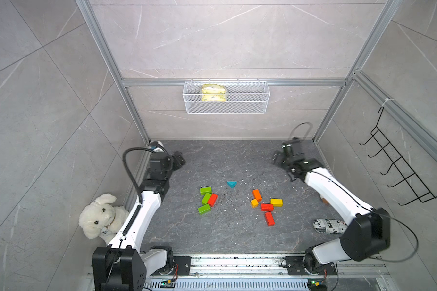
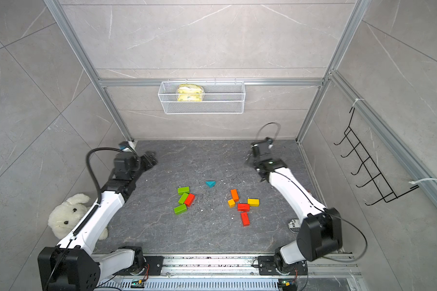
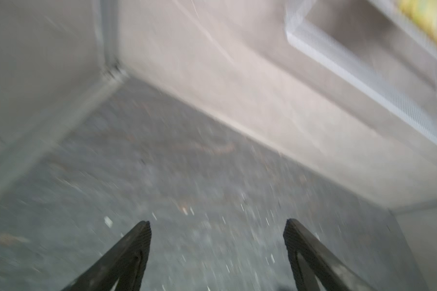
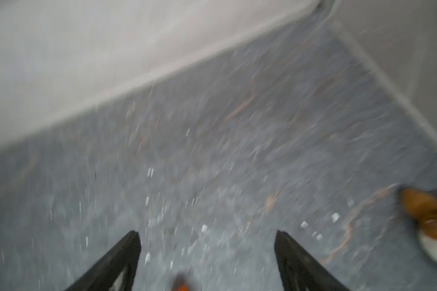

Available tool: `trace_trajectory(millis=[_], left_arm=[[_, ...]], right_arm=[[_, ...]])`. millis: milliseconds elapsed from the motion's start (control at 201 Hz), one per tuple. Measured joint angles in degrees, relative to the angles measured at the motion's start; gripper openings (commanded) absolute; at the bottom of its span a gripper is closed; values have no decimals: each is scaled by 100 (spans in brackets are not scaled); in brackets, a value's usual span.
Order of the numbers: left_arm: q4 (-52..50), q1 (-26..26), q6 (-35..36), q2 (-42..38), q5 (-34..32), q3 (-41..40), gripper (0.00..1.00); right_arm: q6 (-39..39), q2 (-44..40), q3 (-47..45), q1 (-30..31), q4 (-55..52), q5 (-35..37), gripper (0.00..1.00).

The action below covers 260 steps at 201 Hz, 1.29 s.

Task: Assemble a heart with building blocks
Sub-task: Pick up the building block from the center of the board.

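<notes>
The building blocks lie loose on the dark floor in both top views, and no heart shows. A teal triangle (image 1: 231, 184) sits alone at the back. To the left are three green bars (image 1: 205, 190) and a red bar (image 1: 212, 199). To the right are an orange bar (image 1: 257, 195), an orange-yellow cube (image 1: 254, 203), a yellow bar (image 1: 276, 202) and two red bars (image 1: 269, 218). My left gripper (image 1: 181, 158) (image 3: 217, 223) hangs open and empty near the back left corner. My right gripper (image 1: 276, 158) (image 4: 207, 233) is open and empty near the back right. Both wrist views are blurred.
A white plush dog (image 1: 100, 216) leans by the left arm. A wire basket (image 1: 226, 108) with a yellow packet hangs on the back wall, and a black hook rack (image 1: 399, 163) on the right wall. A printed oval thing (image 1: 327, 225) lies under the right arm. A brown thing (image 4: 429, 214) lies near the right wall.
</notes>
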Motion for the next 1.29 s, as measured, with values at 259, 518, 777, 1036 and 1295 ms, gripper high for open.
trace_trajectory(millis=[259, 518, 777, 1036, 1295], left_arm=[[-1106, -1344, -483, 544, 269, -472, 78], [-1672, -1471, -479, 1449, 361, 612, 75], [-2009, -1493, -501, 1484, 372, 914, 72], [-2308, -1493, -501, 1534, 372, 914, 71], [-2411, -1493, -503, 1534, 372, 911, 69]], right_arm=[[291, 315, 7, 1777, -575, 33, 85], [264, 1023, 651, 1628, -916, -273, 55], [15, 1342, 581, 1069, -1222, -800, 57], [-365, 1965, 444, 763, -1274, -1117, 53], [-603, 2146, 308, 756, -1244, -1305, 18]])
